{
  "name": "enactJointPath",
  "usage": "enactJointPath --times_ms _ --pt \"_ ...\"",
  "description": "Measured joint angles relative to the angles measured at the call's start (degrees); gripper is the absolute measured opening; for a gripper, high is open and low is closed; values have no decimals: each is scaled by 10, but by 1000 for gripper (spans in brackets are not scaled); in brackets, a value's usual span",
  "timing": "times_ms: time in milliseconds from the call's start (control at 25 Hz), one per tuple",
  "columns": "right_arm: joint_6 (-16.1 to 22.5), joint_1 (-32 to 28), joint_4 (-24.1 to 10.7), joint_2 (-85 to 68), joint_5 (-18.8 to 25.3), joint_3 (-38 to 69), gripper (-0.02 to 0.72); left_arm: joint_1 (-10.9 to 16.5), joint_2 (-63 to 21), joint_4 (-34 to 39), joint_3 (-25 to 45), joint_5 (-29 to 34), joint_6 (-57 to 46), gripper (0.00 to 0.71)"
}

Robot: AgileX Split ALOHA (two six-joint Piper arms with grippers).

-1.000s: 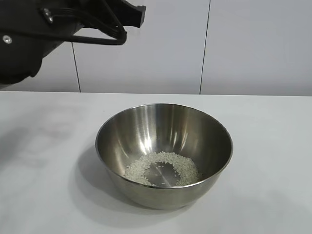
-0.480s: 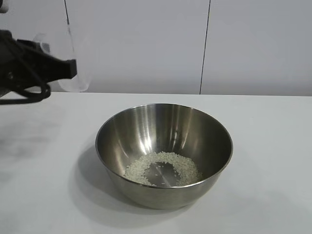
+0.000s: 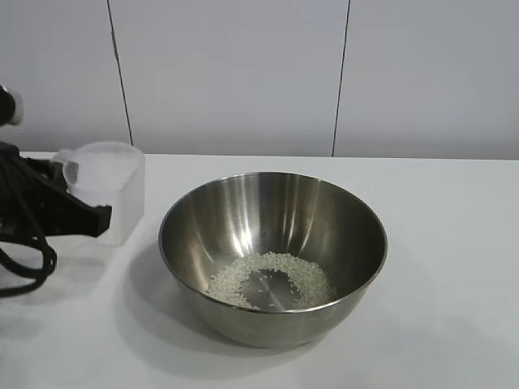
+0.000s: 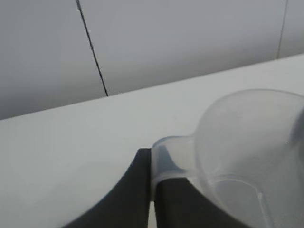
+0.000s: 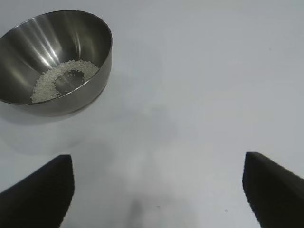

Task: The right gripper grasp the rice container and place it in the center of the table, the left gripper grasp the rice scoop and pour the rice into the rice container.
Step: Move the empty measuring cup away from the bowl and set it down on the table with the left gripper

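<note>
The rice container [image 3: 272, 251], a wide steel bowl, stands in the middle of the white table [image 3: 454, 267] with the rice [image 3: 272, 277] lying in a ring on its bottom. It also shows in the right wrist view [image 5: 57, 61]. My left gripper [image 3: 96, 217] is low at the left, shut on the handle of the rice scoop [image 3: 105, 185], which is upright and empty, still above the table left of the bowl. In the left wrist view the fingers [image 4: 133, 190] pinch the scoop's handle [image 4: 168, 156]. My right gripper [image 5: 156, 185] is open above bare table, away from the bowl.
A white panelled wall [image 3: 243, 73] runs behind the table. The bowl throws a soft shadow to its left [image 3: 146, 300].
My left gripper has come down from high at the upper left to the table's left side, and the scoop has turned upright. The bowl and rice have not moved.
</note>
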Motion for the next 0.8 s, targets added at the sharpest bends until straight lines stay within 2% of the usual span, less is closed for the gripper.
enactJointPath --times_ms 240,360,480,800 --pt "0 0 0 0 0 0 661 0 35 -3 0 0 -1 6" --pt "0 0 0 0 0 0 661 9 45 -4 -2 0 -5 6" --pt "0 0 0 0 0 0 661 34 46 15 -5 0 -24 6" --pt "0 0 0 0 0 0 661 115 46 131 -5 0 -65 6"
